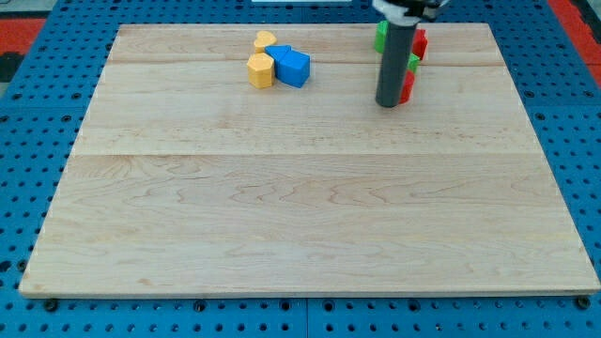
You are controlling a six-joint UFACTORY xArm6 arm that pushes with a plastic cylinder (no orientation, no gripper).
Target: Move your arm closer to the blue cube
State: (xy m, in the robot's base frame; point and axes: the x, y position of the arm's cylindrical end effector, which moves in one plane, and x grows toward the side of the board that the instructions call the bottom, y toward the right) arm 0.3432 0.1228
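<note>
The blue cube (294,68) sits near the view's top, left of centre, on the wooden board (300,207). A second blue block (278,53) shows just behind it. A yellow hexagonal block (260,70) touches the cube's left side, and a yellow heart-shaped block (265,40) lies above. My tip (389,102) is on the board to the right of the blue cube, about a hundred pixels away and slightly lower. The dark rod rises from it out of the view's top.
Red blocks (420,42) (408,86) and green blocks (381,36) (413,62) cluster right behind and beside the rod at the view's top right, partly hidden by it. A blue pegboard (38,84) surrounds the board.
</note>
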